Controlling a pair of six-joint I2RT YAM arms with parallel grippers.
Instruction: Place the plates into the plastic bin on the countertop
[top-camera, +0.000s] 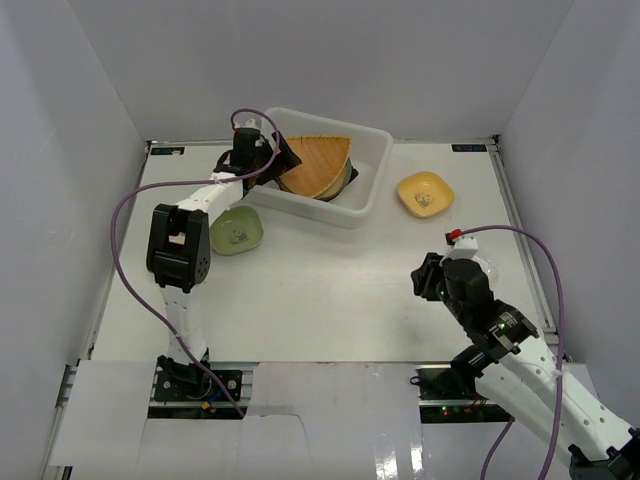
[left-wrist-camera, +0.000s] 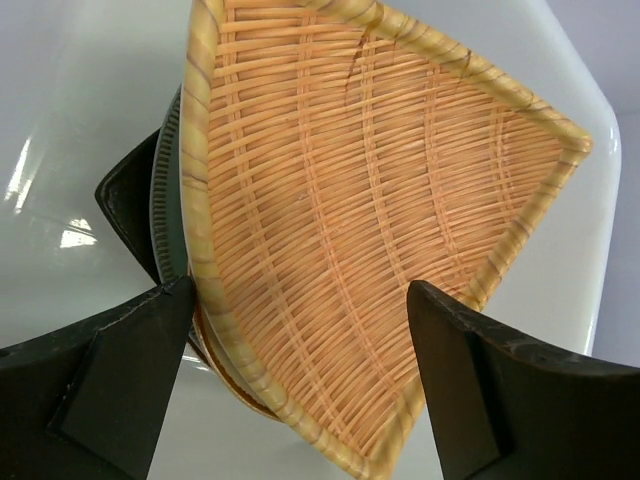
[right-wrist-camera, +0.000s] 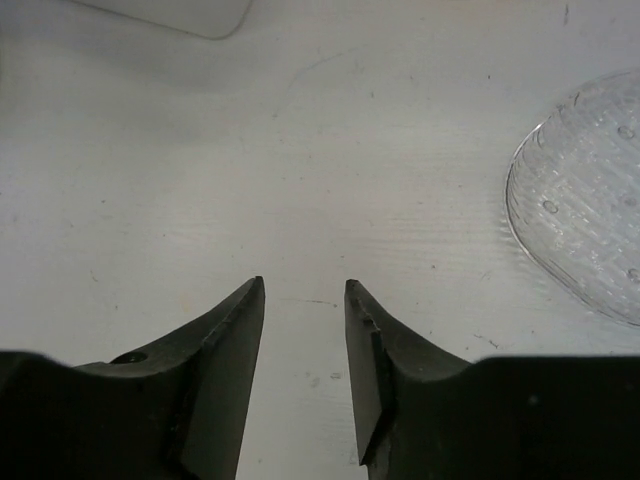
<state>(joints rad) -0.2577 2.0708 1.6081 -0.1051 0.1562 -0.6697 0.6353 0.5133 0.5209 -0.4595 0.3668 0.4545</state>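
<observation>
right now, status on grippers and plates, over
Left gripper open above woven plate in plastic bin. Right gripper open, empty. Green plate, yellow plate not yet binned. No obstruction seen.

Woven plate (top-camera: 318, 165) in bin (top-camera: 372, 195), countertop (top-camera: 320, 290) centre open

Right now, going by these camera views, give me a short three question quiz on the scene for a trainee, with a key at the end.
1. True or false: the woven tan plate lies inside the plastic bin.
2. Which plate on the countertop lies nearest the right end effector? A the yellow plate, B the green plate, C the woven tan plate.
3. Fill in: above the bin, the left end effector has its jaws ____.
Key: 1 true; 2 A; 3 open.
</observation>
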